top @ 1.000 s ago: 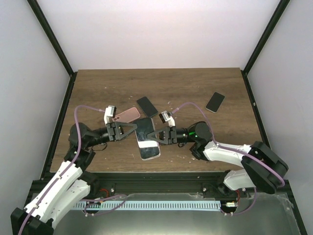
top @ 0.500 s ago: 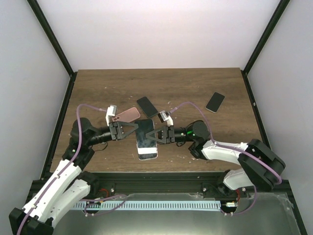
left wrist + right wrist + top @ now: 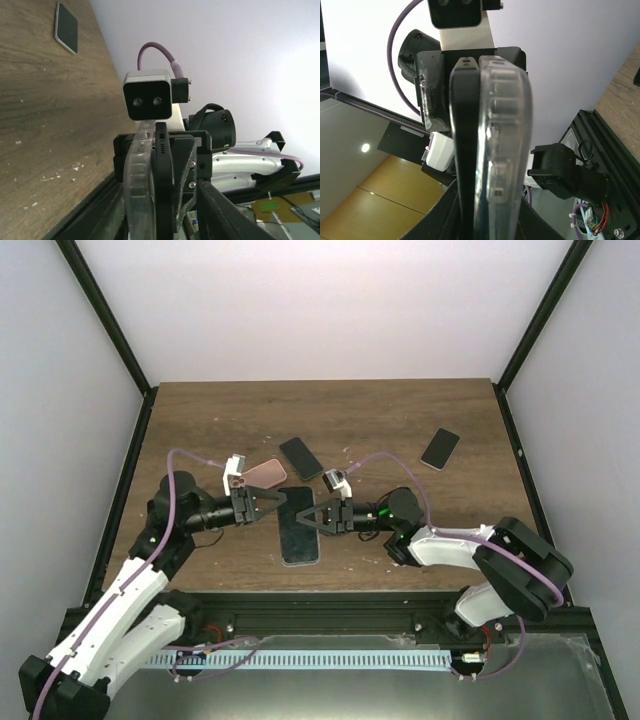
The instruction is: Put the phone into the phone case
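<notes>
Black and glossy, the phone [image 3: 300, 530] sits over the desk [image 3: 400, 410] toward its 6 o'clock edge, screen up in the overhead view, caught between the two arms. The left tool [image 3: 272, 504] meets it from 9 o'clock and the right tool [image 3: 316, 519] from 3 o'clock, only the right one closed on a long side. Both wrist views show the phone edge-on with the clear phone case [image 3: 502, 150] pressed flat against its back. The two edges run side by side, so the phone's edge stands outside the case rim rather than sunk within it. In those views each tool's fingers flank phone and case as one stack, but only the right tool's squeeze them together, with the other arm's camera block showing just beyond. On the desk a pink phone [image 3: 266, 473] lies at 11 o'clock of the held one, just beside the left tool, and a dark phone [image 3: 301, 457] lies at 12 o'clock. A third phone [image 3: 440, 448] rests well apart at 2 o'clock
</notes>
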{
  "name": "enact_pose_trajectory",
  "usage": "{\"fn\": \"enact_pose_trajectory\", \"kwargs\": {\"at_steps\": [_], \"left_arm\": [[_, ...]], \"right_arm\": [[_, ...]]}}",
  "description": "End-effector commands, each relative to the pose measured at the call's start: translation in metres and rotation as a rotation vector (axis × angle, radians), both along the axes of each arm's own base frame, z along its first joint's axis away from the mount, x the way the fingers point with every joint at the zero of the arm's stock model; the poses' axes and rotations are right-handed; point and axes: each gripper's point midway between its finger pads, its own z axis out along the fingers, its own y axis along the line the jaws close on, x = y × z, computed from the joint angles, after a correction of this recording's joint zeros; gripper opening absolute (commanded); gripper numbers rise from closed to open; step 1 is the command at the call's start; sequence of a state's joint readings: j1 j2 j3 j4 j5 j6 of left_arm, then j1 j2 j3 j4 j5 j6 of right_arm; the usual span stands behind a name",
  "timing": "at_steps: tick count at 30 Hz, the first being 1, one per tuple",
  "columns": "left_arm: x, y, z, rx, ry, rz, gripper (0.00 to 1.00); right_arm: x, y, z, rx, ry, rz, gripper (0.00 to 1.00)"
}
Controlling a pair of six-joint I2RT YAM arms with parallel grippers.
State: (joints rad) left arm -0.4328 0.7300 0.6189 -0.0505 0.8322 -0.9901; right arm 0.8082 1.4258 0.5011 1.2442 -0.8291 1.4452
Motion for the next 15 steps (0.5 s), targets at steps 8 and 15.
{"fn": "enact_pose_trajectory", "kwargs": {"at_steps": [8,15], "left_arm": [[-0.016,0.000,0.018,-0.067,0.002,-0.051,0.57],[-0.019,0.002,0.014,-0.126,0.016,-0.046,0.49]], "right_arm": [[-0.004,-0.009,0.035,0.132,-0.057,0.001,0.17],[-0.013,-0.014,0.042,0.155,-0.081,0.031,0.17]]}}
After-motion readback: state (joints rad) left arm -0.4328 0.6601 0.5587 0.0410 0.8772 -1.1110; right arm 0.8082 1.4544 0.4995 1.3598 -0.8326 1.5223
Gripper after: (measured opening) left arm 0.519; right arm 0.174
